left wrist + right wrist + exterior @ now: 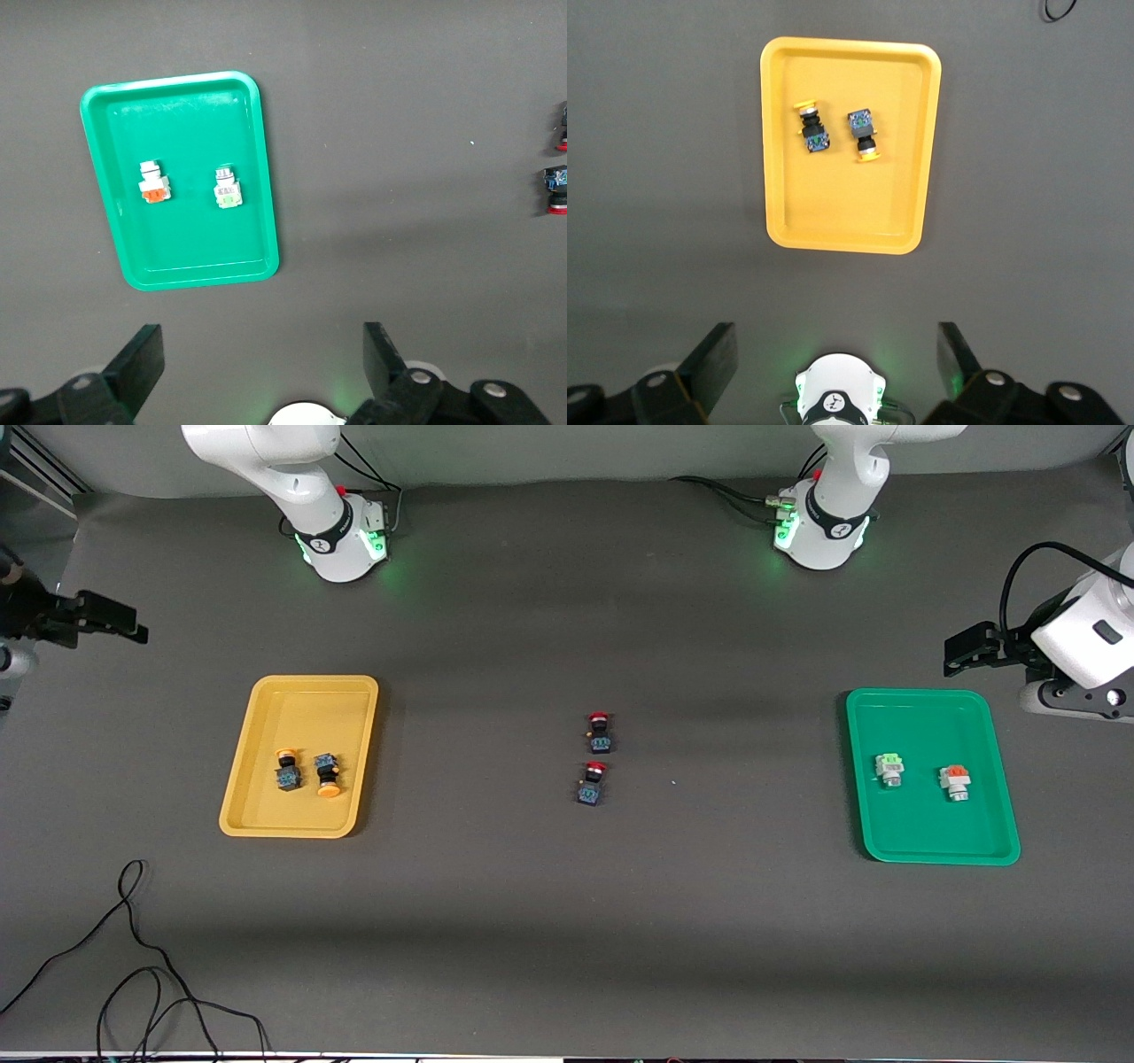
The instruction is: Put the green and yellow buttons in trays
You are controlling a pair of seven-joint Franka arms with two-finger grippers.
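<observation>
Left end effector [257,372] open, right end effector [833,363] open.

Both Franka arms waited drawn back and raised at their own ends of the table, their bases standing along the edge far from the front camera. The left gripper [961,657] hung in the air near the left arm's end, its two black fingers [142,363] spread wide apart and holding nothing. The right gripper [133,624] hung at the right arm's end, fingers [718,359] likewise parted and empty, wrist turned downward toward the table.
</observation>
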